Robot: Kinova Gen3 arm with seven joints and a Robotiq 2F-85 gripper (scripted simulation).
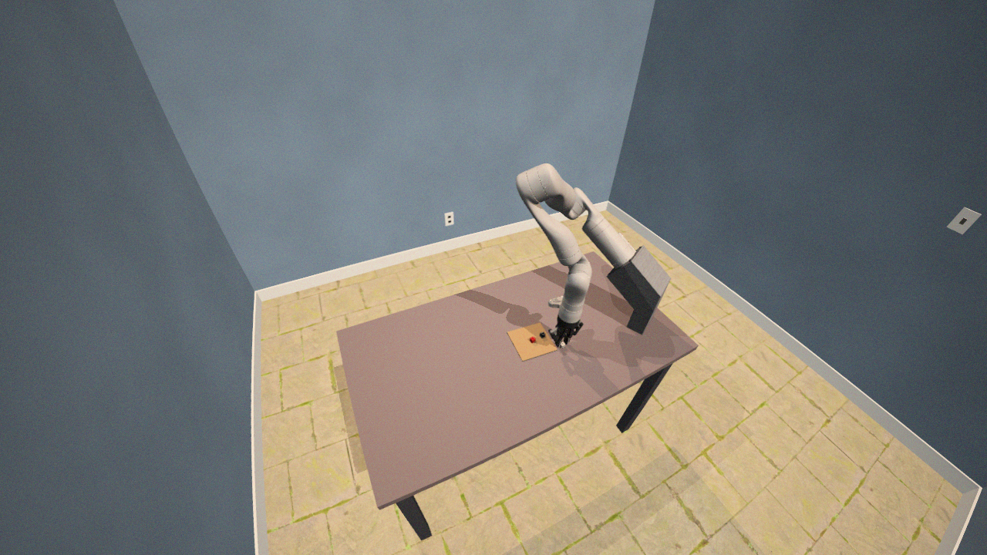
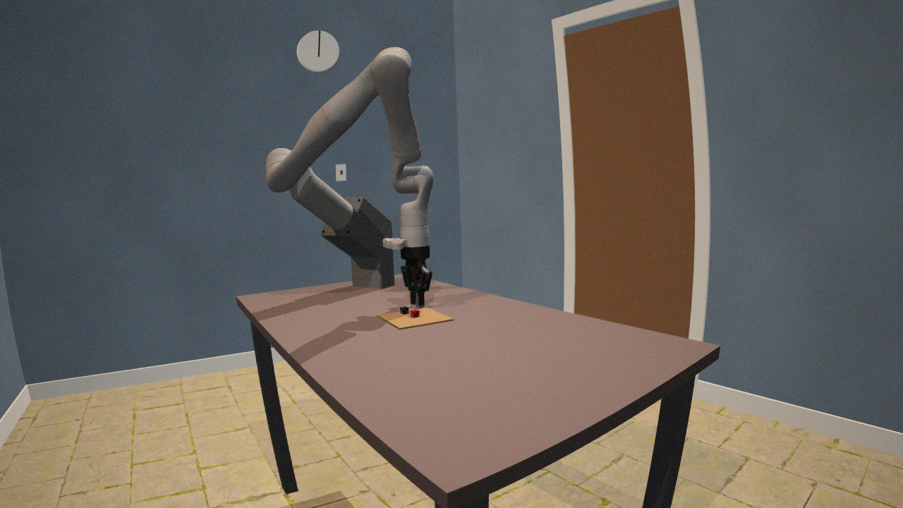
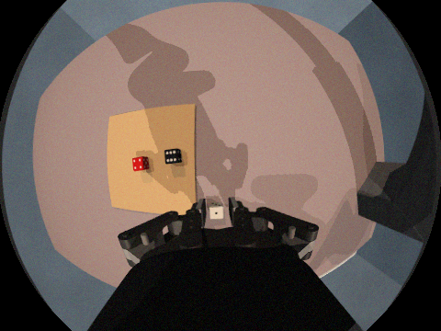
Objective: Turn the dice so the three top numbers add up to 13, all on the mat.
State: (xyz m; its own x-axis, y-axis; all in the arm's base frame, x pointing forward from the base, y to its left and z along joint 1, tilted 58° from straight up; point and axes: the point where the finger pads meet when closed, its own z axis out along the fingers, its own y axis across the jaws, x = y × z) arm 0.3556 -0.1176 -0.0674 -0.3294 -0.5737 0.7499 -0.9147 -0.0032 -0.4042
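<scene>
The white die (image 3: pixel 216 212) (image 1: pixel 562 344) is off the mat, just right of its edge in the wrist view, one pip up. My gripper (image 3: pixel 217 205) (image 1: pixel 561 340) (image 2: pixel 417 305) points down over it. Its fingers stand partly open on either side of the die, with a gap on each side. The red die (image 3: pixel 138 164) (image 1: pixel 532 339) (image 2: pixel 415 313) lies flat on the mat (image 3: pixel 124 129) (image 1: pixel 527 351) (image 2: pixel 435 317), four pips up. The black die (image 3: pixel 173 156) (image 1: pixel 542 334) (image 2: pixel 403 310) lies flat on the mat near the red one, six pips up.
The mat lies flat on the brown table (image 1: pixel 441 400) (image 2: pixel 505 391) (image 3: pixel 276 115). The arm's grey base (image 1: pixel 638 290) (image 2: pixel 372 259) stands at one end of the table. Shadows of the arm cross the mat and the table.
</scene>
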